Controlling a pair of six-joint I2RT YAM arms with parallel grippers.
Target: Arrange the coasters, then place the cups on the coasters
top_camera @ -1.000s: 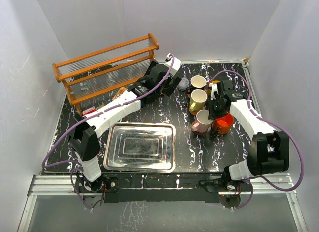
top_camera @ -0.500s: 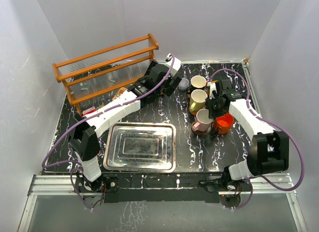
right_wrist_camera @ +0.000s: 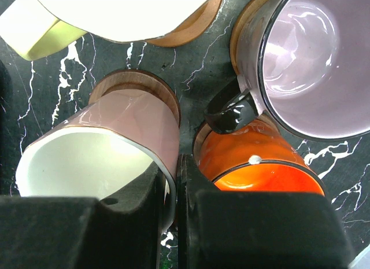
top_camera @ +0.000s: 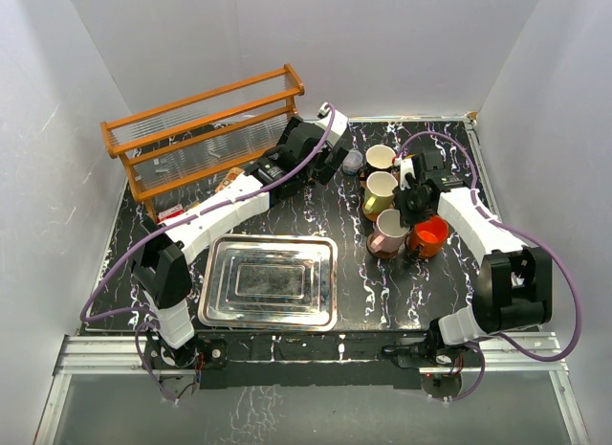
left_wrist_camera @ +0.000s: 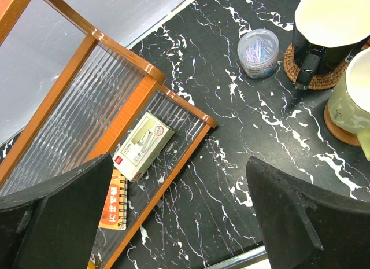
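Step in hand: the right hand [right_wrist_camera: 176, 188] is judged to be seating the pale pink mug [right_wrist_camera: 133, 130] on its coaster [right_wrist_camera: 136, 81].
Right hand state: the fingers are standing almost shut, pinching the mug's wall at the rim, one finger inside and one outside.
Mug position: its base is sitting over the reddish-brown coaster on the tabletop [right_wrist_camera: 52, 84]. The mug is appearing to lean, so whether it is lying flat cannot be told.
Neighbours: the red-orange mug [right_wrist_camera: 254, 156] is standing just beside the outer finger, and the mauve mug [right_wrist_camera: 306, 61] is crowding in close by.
Procedure: settle the base flat inside the coaster edge before releasing. Open only slightly, since the red-orange mug is leaving the outer finger little room, then withdraw straight up.
Risk: a sideways exit is likely to nudge the red-orange mug.
Left hand state: the left hand [left_wrist_camera: 179, 176] is hovering wide open, holding nothing, near the wooden rack [left_wrist_camera: 124, 115].
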